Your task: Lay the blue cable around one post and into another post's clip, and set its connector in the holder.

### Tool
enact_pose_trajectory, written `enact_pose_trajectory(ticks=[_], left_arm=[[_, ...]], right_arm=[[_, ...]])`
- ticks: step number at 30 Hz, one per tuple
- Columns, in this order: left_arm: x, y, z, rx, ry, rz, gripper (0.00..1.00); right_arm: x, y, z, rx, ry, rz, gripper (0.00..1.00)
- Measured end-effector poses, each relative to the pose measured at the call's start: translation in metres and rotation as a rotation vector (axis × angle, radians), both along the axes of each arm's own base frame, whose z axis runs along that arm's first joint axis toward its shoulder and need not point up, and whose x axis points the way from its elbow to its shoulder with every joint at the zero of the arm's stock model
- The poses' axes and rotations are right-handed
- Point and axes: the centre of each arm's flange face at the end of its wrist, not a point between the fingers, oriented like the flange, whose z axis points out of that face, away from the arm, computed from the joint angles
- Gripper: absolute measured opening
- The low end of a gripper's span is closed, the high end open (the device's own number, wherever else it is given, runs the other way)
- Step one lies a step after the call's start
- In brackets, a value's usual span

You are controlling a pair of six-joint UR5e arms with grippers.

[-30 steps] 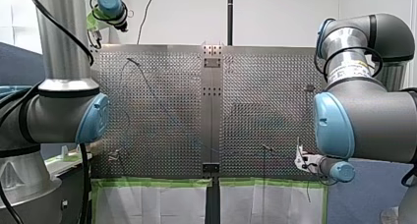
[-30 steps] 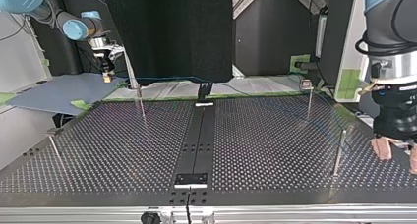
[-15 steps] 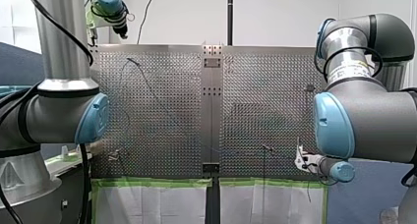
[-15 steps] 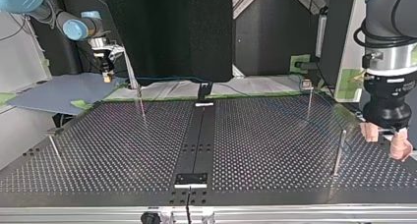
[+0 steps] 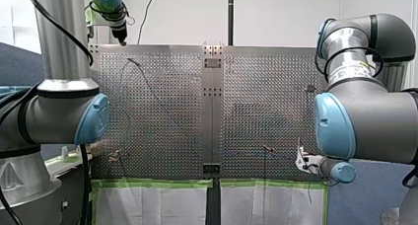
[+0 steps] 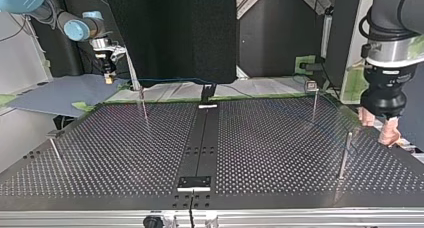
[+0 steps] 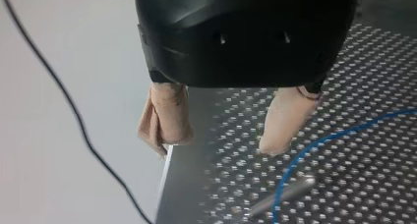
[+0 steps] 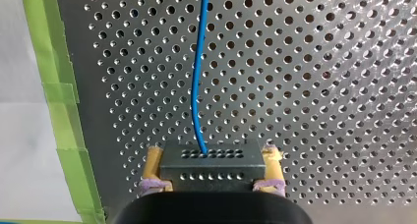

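- So, starting left of the centre strip (image 5: 212,111): what's my left gripper (image 7: 219,144) doing?
- It hangs well left of the strip, up by its far end. Beige pads (image 7: 164,121) are spread with nothing between them. The blue cable (image 7: 319,143) curves just under it, close by a post (image 7: 282,197). Can't tell if they touch.
- And right of the strip?
- My right gripper (image 8: 211,155) is clamped on the connector (image 8: 210,167), right of the strip by its near end. One pad sits on each end, over the perforated table (image 8: 319,86). The cable leaves the connector's face straight ahead.
- Holder?
- Can't pick it out. The connector isn't seated anywhere yet.
- Risks?
- Nothing pins the cable left of the strip. If the right arm pulls toward a holder, my guess is the slack drags and the cable rides up off the post.
- The left gripper could also clip the post if it comes down with its pads that wide.
- Thin cable and soft pads, so it's easy to pinch air.
- Side load from the cable could twist the connector in the clamp.
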Motion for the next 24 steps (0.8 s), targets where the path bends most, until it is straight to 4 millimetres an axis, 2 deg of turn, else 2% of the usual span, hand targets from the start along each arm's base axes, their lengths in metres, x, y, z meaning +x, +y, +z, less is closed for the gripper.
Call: enact_pose_trajectory(ticks=[24], left_arm=[[-0.0054, -0.0014, -0.0032, 0.233, 0.095, -0.054, 1.0]], right_arm=[[-0.0007, -0.0001, -0.0002, 0.0, 0.004, -0.008, 0.0]])
